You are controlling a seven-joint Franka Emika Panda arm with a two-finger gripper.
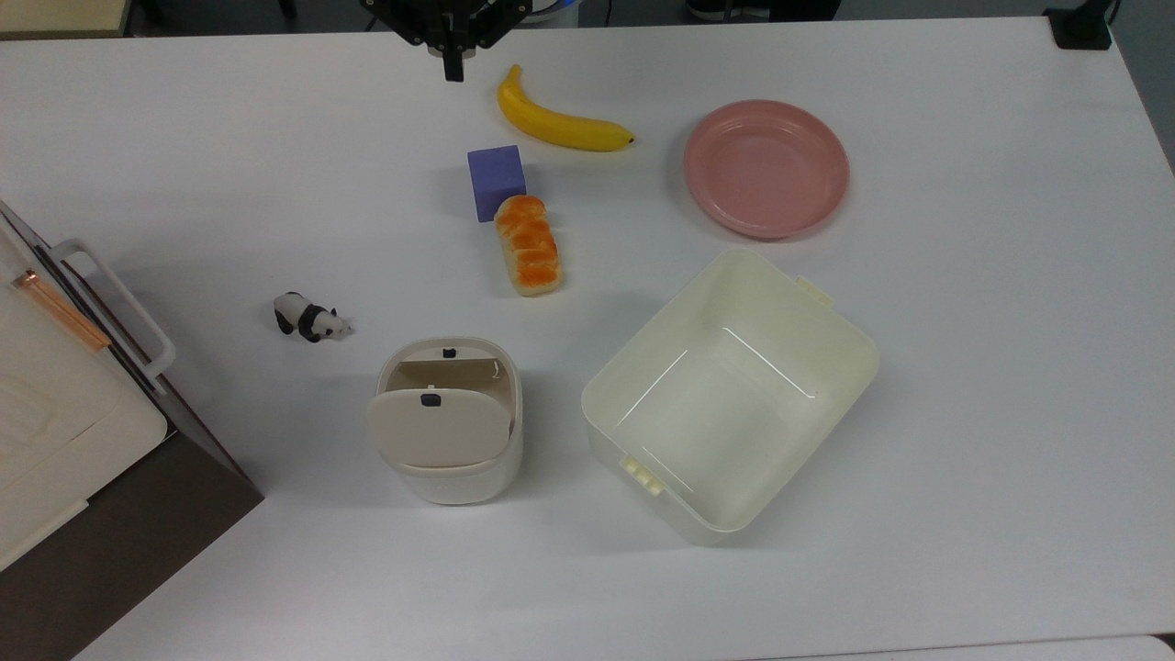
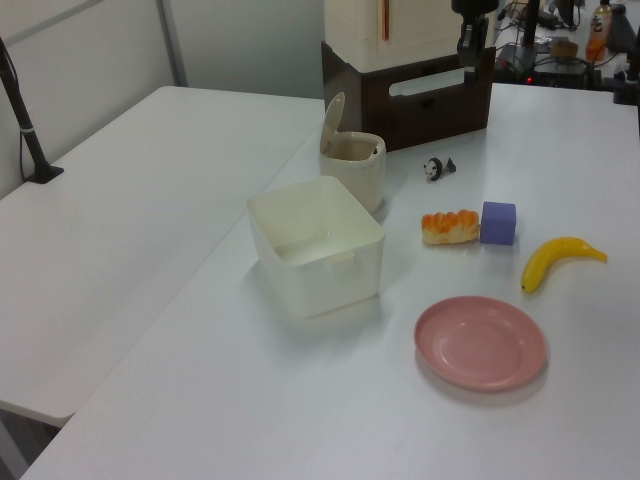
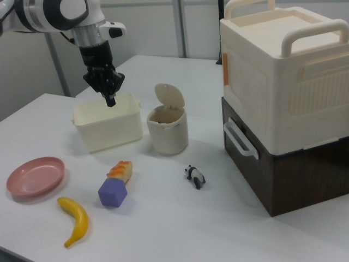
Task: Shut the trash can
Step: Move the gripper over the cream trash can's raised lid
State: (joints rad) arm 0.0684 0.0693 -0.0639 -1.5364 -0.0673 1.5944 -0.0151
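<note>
The trash can [image 1: 452, 422] sits on the white table [image 1: 964, 367], toward the bottom of the top view, and its lid [image 1: 439, 426] is up. In the right view the lid [image 3: 169, 99] stands tall at the back of the can [image 3: 167, 130], and you can see down into the brown inside. A small dark button [image 1: 449, 352] sits on the can's rim.

Just beside the can, on the top view's right, is a big cream tub [image 1: 732, 395] with no lid. A little toy panda [image 1: 310, 319] stands near the can, up and toward the top view's left. Farther up the top view lies a bread roll [image 1: 527, 245] touching a purple block [image 1: 496, 181]. Above those is a yellow banana [image 1: 558, 119], and a pink plate [image 1: 766, 168] lies to the banana's right in the top view. At the top view's left edge is a big cream box with handles [image 3: 283, 76] stacked on a dark brown box [image 3: 289, 174].

The gripper [image 1: 453, 72] hangs at the top edge of the top view, just beside the banana's tip and well apart from the trash can. Its two fingers are pressed close together with nothing between them. In the right view the gripper [image 3: 110, 101] points down, held up in the air in front of the tub [image 3: 108, 126].
</note>
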